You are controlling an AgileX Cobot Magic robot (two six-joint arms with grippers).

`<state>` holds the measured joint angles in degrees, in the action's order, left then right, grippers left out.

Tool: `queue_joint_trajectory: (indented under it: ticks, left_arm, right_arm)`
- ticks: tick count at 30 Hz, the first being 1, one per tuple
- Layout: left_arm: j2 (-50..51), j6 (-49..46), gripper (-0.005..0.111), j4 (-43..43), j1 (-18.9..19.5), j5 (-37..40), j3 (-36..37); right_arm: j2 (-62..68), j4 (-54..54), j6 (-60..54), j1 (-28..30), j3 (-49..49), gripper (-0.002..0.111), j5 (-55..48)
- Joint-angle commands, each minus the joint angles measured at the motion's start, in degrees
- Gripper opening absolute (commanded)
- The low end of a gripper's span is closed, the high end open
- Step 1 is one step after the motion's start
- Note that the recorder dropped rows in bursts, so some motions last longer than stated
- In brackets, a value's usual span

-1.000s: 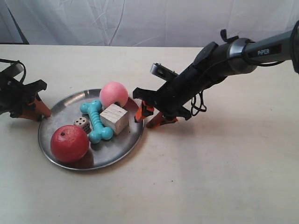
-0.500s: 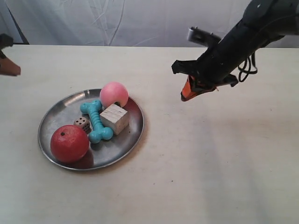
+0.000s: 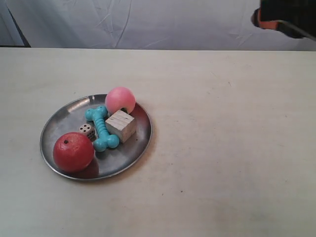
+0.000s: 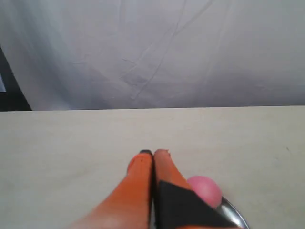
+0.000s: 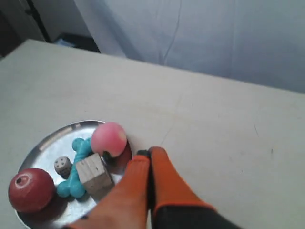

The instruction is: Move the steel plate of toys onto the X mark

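Observation:
The steel plate (image 3: pixel 58 123) rests on the pale table, left of the middle, with no gripper touching it. In it lie a red apple-like ball (image 3: pixel 73 152), a pink ball (image 3: pixel 120 100), a turquoise bone (image 3: pixel 101 128), a wooden cube (image 3: pixel 121 125) and a white die (image 3: pixel 87 131). My right gripper (image 5: pixel 149 152) is shut and empty, hovering high above the table, well away from the pink ball (image 5: pixel 109 138) and the plate (image 5: pixel 47 143). My left gripper (image 4: pixel 153 153) is also shut and empty, with the pink ball (image 4: pixel 205 190) and the plate rim (image 4: pixel 233 214) behind it. No X mark shows in any view.
A white cloth backdrop (image 3: pixel 148 22) hangs behind the table's far edge. An orange and black tip of the arm at the exterior view's right (image 3: pixel 276 22) shows only in the top right corner. Bare tabletop (image 3: pixel 227 148) spreads right of the plate.
Both arms have pulled up and away from the plate's sides. The one at the exterior view's left has left that view, the other rose to the top right corner. The plate stayed put.

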<state>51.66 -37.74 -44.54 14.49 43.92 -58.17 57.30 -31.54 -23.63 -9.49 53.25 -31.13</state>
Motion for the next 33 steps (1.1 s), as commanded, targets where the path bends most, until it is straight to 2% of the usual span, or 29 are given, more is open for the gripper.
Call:
queue_joint_trajectory:
  ticks: [1,6,10,15,25,30,31,33]
  left_arm:
    - [-6.33,-0.35,0.000,-0.58,-6.03,0.00,5.51]
    - [-13.94,-0.35,0.000,0.08,-13.71,1.25,9.68]
    - [-18.93,1.66,0.000,0.33,-16.97,0.84,11.45]
    - [-22.59,2.41,0.000,0.14,-18.00,0.93,13.11]
    - [-23.01,3.25,0.000,-1.04,-18.09,0.83,17.17]
    - [-23.01,3.25,0.000,-0.51,-18.09,0.99,18.01]
    - [-23.01,3.25,0.000,-0.51,-18.09,0.99,18.01]
    - [-23.01,3.12,0.000,-0.39,-18.09,0.16,18.01]
  right_arm:
    - [-15.28,0.02,-2.27,-3.38,-8.12,0.000,2.37]
    - [-29.97,-1.39,1.76,-4.00,-14.29,0.000,-2.77]
    - [-37.45,-1.39,2.64,-4.00,-15.20,0.000,-14.27]
    - [-43.72,-1.43,2.64,-4.00,-15.20,0.000,-21.22]
    - [-46.98,-2.16,2.64,-3.01,-15.20,0.000,-22.74]
    - [-46.98,-3.00,2.64,4.74,-15.20,0.000,-22.74]
    - [-47.38,-3.11,2.64,8.73,-15.20,0.000,-22.74]
    - [-49.15,-3.11,2.64,10.71,-16.86,0.000,-20.93]
